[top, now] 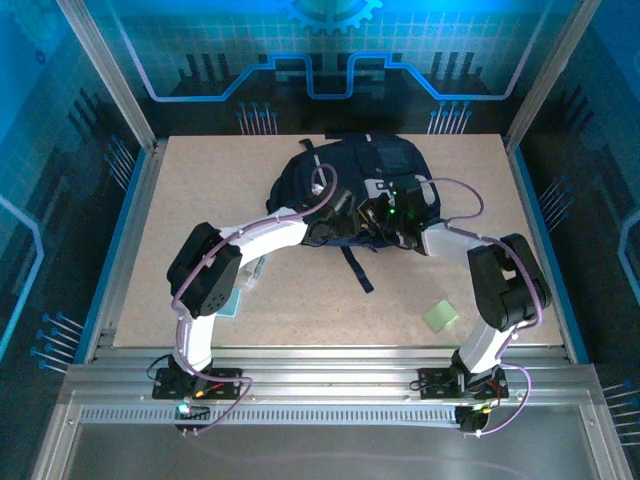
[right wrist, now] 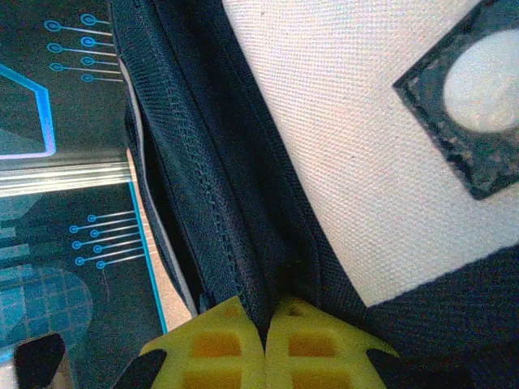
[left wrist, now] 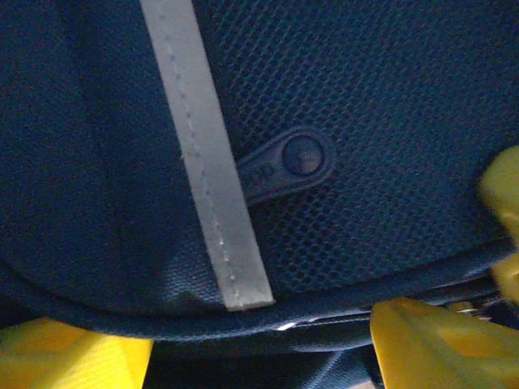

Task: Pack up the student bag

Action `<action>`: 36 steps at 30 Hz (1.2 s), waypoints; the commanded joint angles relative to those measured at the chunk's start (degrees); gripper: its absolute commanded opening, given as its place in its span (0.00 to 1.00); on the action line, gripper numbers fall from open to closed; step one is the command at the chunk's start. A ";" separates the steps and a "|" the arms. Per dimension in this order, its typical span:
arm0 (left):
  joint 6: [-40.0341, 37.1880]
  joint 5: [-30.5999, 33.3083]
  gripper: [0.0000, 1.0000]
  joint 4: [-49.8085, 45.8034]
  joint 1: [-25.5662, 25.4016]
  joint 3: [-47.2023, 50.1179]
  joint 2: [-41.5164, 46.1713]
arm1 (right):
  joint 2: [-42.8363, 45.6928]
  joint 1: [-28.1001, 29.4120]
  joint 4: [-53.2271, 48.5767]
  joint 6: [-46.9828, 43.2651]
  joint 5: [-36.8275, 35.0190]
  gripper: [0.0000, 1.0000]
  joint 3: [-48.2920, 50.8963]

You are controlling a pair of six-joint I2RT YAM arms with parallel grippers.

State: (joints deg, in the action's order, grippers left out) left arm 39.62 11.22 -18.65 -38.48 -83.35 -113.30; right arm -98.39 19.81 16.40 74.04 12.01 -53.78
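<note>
**1 pinch holds the bag, the other arm is loose**

The student bag (top: 360, 175) lies flat at the middle of the desk (top: 200, 220), toward its far side, with both arms reaching onto its near edge.

The right end effector (right wrist: 266, 328) is clenched, its 2 yellow pads meeting on a thin fold of the bag's navy fabric. The left end effector (left wrist: 243, 348) is released. Its yellow fingers (left wrist: 65, 356) stand wide apart on either side of the bag's piped seam (left wrist: 340, 296) and grip nothing.

The main risk, as I judge it, is the narrow right-hand pinch. A thin fold between waffled pads may slide out under a pull. If it does hold, the limp bag may drag across the desk rather than open. The left fingers sit close to the seam and could snag the open-weave mesh (left wrist: 389, 97) or push the rubbery zipper pull (left wrist: 288, 162) aside. The loose strap (top: 357, 268) trailing toward the arms could also catch. Whether any zip is open, I cannot tell.

The shell is soft woven navy cloth, partly honeycomb mesh. A flat grey stitched stripe (left wrist: 211, 162) crosses it. The light grey canvas panel (right wrist: 349, 138) is coarse and carries a dark diamond patch (right wrist: 478, 89) with a pale round centre. A pale green square (top: 440, 316) lies on the desk, well apart from the bag.
</note>
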 commanded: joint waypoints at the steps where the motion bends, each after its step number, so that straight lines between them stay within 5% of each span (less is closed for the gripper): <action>1: 2.29 -2.52 0.71 9.45 0.70 0.90 2.99 | -0.57 0.82 8.95 1.55 6.88 0.00 -0.40; 7: 2.57 -0.37 0.70 13.17 2.00 5.90 3.69 | -1.43 0.94 10.41 2.54 7.90 0.00 0.49; 15: -2.71 12.96 0.62 12.79 3.10 6.71 0.65 | -1.96 1.03 13.84 5.37 9.58 0.00 1.08; 20: -10.12 10.58 0.52 4.01 5.68 7.65 4.41 | -1.09 -0.85 12.75 4.15 7.46 0.00 2.21; 26: -15.97 3.11 0.60 -6.98 9.23 7.63 11.18 | -1.67 -1.70 10.17 1.84 7.41 0.00 -0.43; 29: -18.34 6.87 0.58 -12.18 9.27 5.53 12.92 | -1.88 -1.78 10.06 1.78 7.32 0.00 -0.88; 36: -7.96 -7.38 0.63 -0.15 8.09 10.17 16.64 | -2.51 -1.19 9.70 1.88 6.89 0.00 -1.94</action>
State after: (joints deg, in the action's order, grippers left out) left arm 26.44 11.33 -24.18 -29.21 -75.53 -99.31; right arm -101.23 18.59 23.11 77.32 17.63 -53.12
